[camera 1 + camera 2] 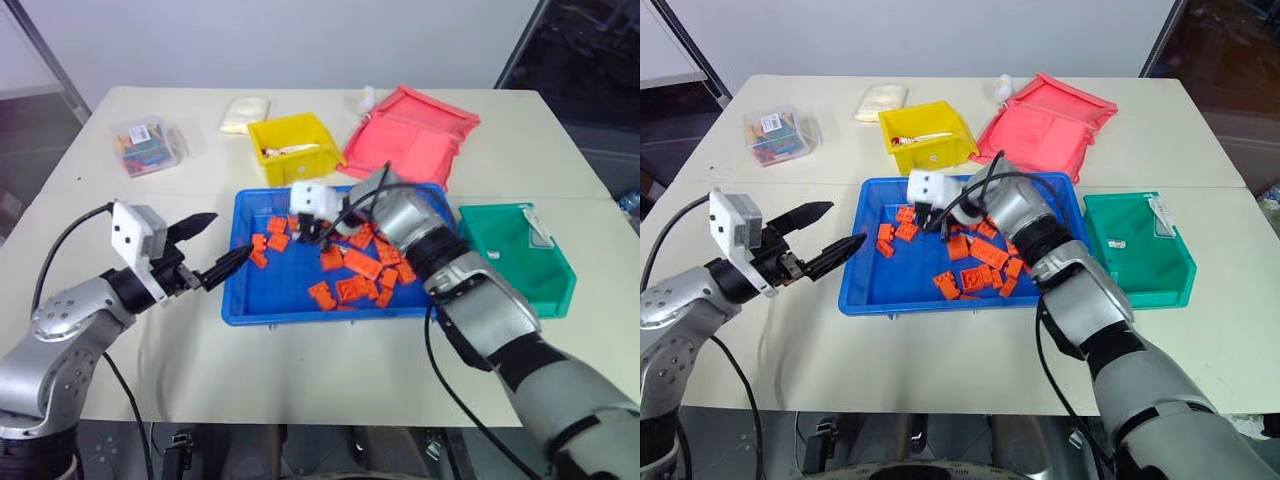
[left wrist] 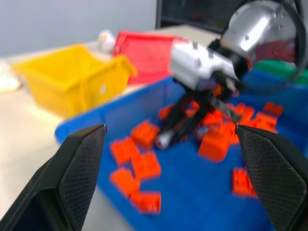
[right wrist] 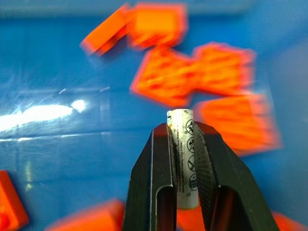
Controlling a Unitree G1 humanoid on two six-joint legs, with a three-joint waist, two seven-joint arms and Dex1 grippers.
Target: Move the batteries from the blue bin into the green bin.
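Head views, right jaws: above the blue bin, over its far half, pinching a battery; orange bricks lie below and beside them.
Head views, left jaws: spread, just outside the blue bin's near-left wall, holding nothing.
Head views, green bin: on the tabletop well apart from the right jaws, past the blue bin's right side wall; a small pale thing lies on its floor, too small to name.
Head views, bystanders: yellow bin and red tray beyond the blue bin.
Left wrist view: between the spread jaws, the right arm's jaws hang over bricks, a silver tip poking out below them.
Right wrist view: battery stands lengthwise between the two jaws, clamped along its sides, its top end clear of their tips.
Handling, judged: light, stiff, smooth and round, so liable to slip or swivel; a mid-length hold like this seems soundest.
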